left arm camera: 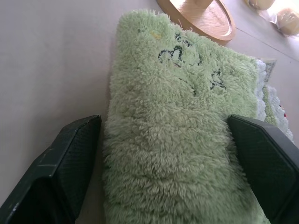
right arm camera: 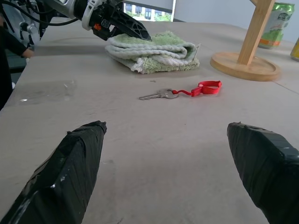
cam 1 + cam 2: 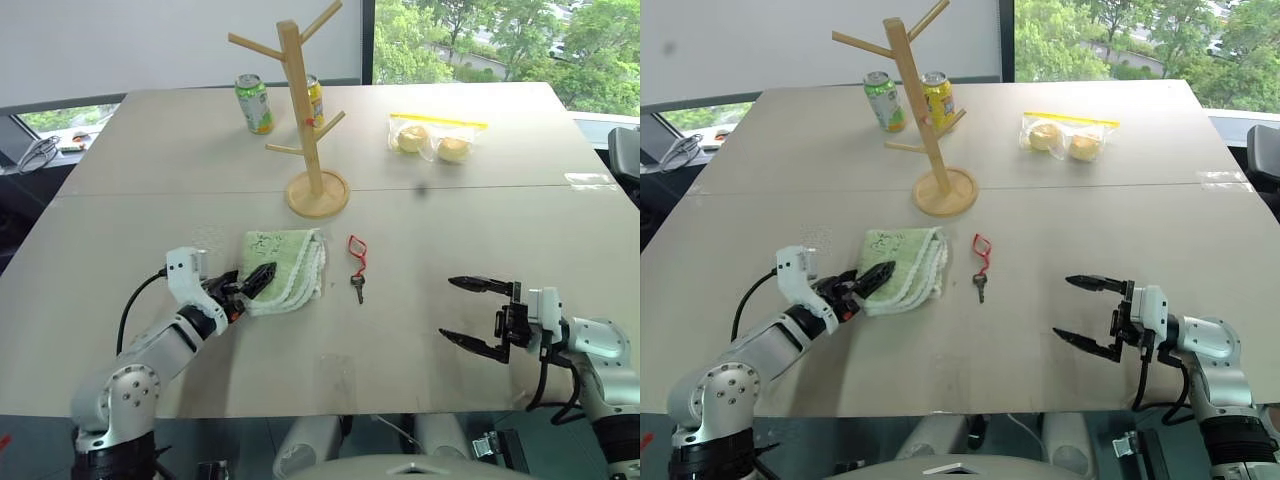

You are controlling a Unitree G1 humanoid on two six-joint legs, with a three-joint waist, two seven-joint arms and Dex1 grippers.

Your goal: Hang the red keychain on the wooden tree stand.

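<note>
The red keychain (image 3: 357,262), a red cord loop with a small key, lies flat on the table (image 3: 480,230) just right of a folded green towel (image 3: 285,262). The wooden tree stand (image 3: 311,110) rises behind them on its round base. My left gripper (image 3: 258,281) is open, with one finger on each side of the towel's near end (image 1: 168,154). My right gripper (image 3: 455,310) hovers open near the front edge, pointing left toward the keychain (image 2: 196,89), with nothing between its fingers.
Two drink cans, a green one (image 3: 254,103) and a yellow one (image 3: 315,100), stand behind the tree stand. A clear bag with two buns (image 3: 433,137) lies at the back right. A person's arm (image 2: 14,44) shows beyond the table's front edge in the right wrist view.
</note>
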